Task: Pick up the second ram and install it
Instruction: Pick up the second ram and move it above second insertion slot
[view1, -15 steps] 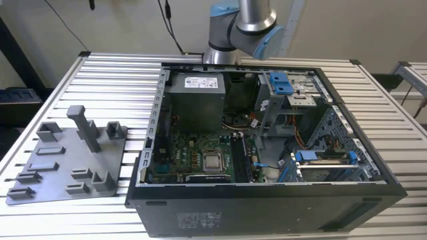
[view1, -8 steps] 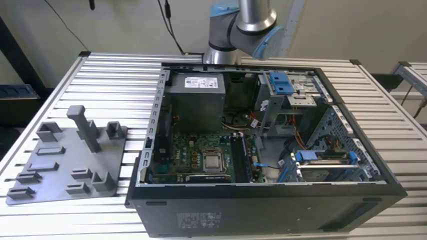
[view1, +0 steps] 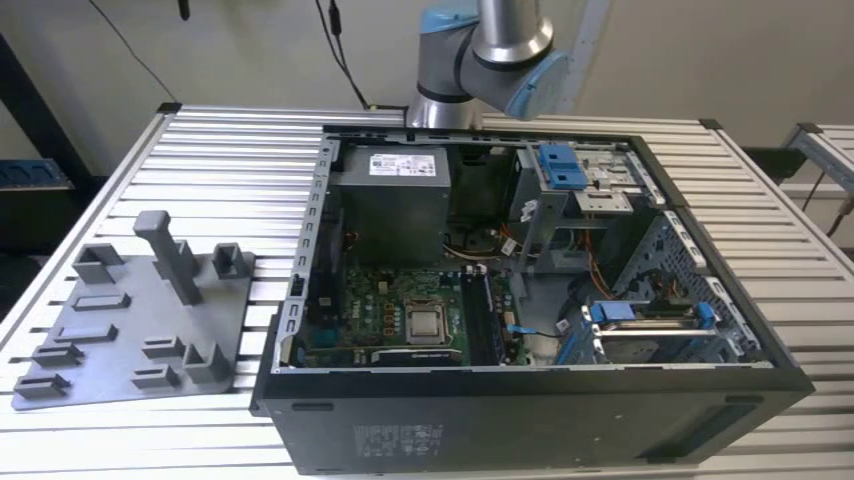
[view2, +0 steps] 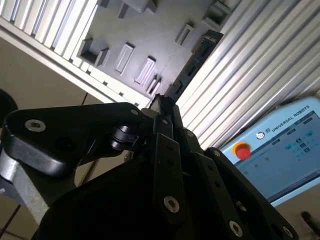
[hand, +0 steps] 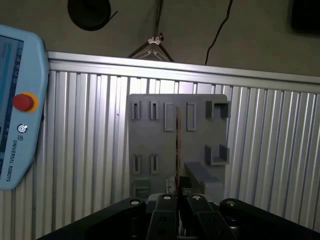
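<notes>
Lettering runs along the teach pendant (hand: 25, 65) (the white label (view1: 400, 163) on the power supply (view1: 390, 215) is illegible).

Robotics lab workcell
An arm (view1: 481, 50), opened computer case (view1: 534, 425) and grey fixture plate (view1: 134, 322) on a slatted aluminium tabletop (view1: 227, 165).

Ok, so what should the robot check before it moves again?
1. Hand shut on the second ram: ok.
2. Second ram in line with the hand, seen edge-on in the first wrist view: ok.
3. Second ram clear of the grey holder tray: cannot tell.
4. Computer case open on top: ok.
5. Free slot on the motherboard for the second ram: cannot tell.
</notes>
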